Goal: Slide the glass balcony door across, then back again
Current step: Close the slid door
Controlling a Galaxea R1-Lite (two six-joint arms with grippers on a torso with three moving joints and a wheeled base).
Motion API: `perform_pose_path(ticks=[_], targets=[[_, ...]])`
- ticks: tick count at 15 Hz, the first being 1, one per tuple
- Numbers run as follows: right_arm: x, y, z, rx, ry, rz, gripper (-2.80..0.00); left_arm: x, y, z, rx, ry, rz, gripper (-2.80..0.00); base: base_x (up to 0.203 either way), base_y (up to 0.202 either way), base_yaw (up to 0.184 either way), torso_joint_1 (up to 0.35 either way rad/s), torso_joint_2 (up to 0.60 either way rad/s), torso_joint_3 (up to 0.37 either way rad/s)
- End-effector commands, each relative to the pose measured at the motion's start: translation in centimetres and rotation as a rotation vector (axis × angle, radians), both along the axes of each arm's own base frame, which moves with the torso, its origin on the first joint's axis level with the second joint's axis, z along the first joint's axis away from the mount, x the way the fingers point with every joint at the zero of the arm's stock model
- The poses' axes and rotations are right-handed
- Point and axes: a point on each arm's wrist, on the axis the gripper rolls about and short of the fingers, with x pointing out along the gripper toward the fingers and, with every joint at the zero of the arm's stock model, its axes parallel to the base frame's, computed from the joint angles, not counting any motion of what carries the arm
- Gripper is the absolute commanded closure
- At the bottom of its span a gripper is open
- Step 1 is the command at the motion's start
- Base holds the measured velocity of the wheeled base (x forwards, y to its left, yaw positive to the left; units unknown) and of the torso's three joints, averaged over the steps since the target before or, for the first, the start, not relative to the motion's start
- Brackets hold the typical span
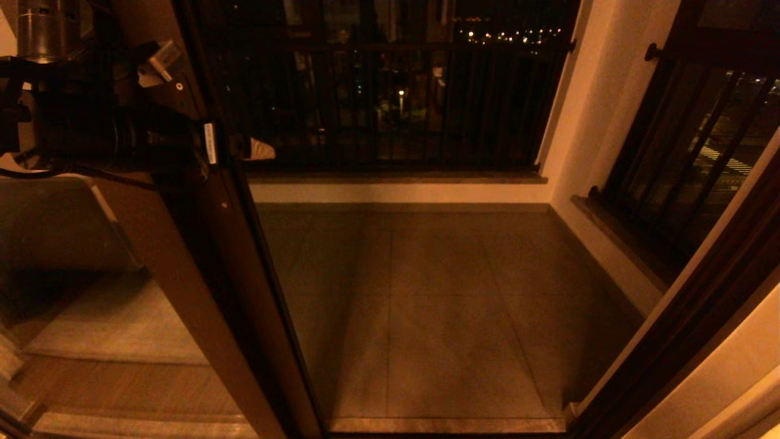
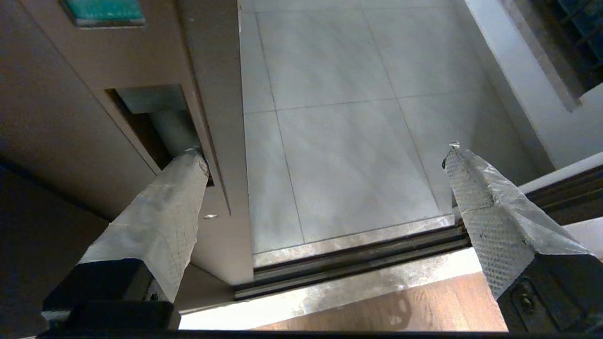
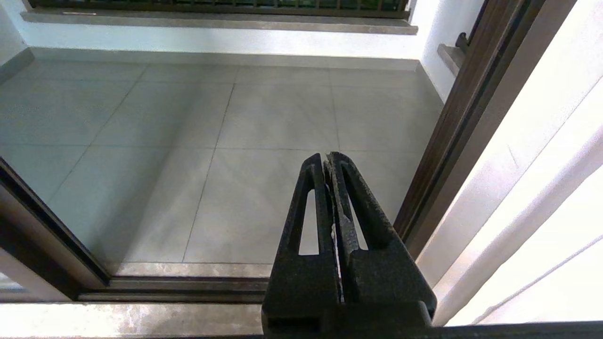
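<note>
Your left gripper (image 2: 325, 150) stands wide open and holds nothing. One taped finger (image 2: 155, 212) has its tip at the recessed handle pocket (image 2: 150, 120) cut into the stile of the glass balcony door (image 2: 94, 117); you cannot tell from the left wrist view whether the tip touches the pocket or only sits in front of it. The other finger hangs free over the grey floor tiles (image 2: 348, 155), well apart from the door. In the head view you see the left arm (image 1: 91, 134) only as a dark shape high on your left, up against the door's stile (image 1: 201, 256).

That stile runs slanting down the left of the head view, with reflective glass to its left. To its right the doorway is open, so the door is slid over to your left. Below the open gripper the floor track (image 2: 358, 256) crosses the threshold, with wooden flooring on the near side.

Your right gripper (image 3: 328, 162) is pinched together on nothing, hanging over the balcony tiles near the dark brown jamb (image 3: 452, 136) on the right of the opening. Beyond, the black barred railing (image 1: 390, 91) closes the far side of the balcony above a low white wall (image 1: 396, 192).
</note>
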Motion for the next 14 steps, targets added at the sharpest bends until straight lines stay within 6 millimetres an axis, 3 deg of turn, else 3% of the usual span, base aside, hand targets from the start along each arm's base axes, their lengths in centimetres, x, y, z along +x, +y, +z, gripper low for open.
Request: perform_pose_path(ticks=[1,14], targets=[[0.0,0.0,0.0,-0.001,0.000,0.001,0.00,-0.2,-0.7,0.0,-0.003,0.003,-0.025,-2.80,0.000,0.000,0.000,0.000,0.00,0.000],[0.0,0.0,0.0,-0.001,0.001,0.001,0.00,-0.7,-2.4,0.5,-0.006,-0.014,-0.079,-2.80,0.000,0.000,0.000,0.000,0.00,0.000]])
